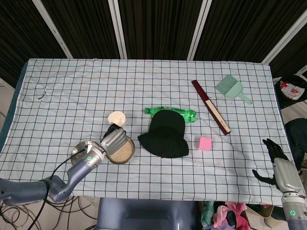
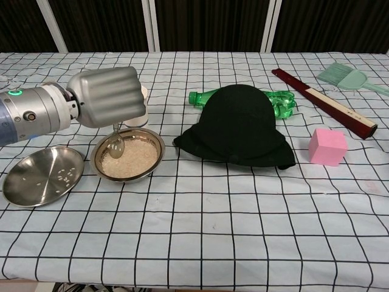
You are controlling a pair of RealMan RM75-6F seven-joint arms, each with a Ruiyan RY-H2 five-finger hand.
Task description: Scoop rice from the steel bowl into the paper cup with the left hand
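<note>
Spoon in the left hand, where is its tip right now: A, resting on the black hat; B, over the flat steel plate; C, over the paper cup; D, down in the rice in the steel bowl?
D: in the chest view the spoon hangs from the left hand with its tip down in the rice of the steel bowl, short of the paper cup behind it.

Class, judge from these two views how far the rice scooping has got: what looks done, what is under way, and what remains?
Done: the left hand grips a spoon, and the paper cup stands just behind the steel bowl.
Under way: the spoon's tip sits down in the bowl's rice.
Left: lift a scoop and tip it into the cup; how much rice the cup holds cannot be told. The right hand waits at the table's edge, holding nothing.
</note>
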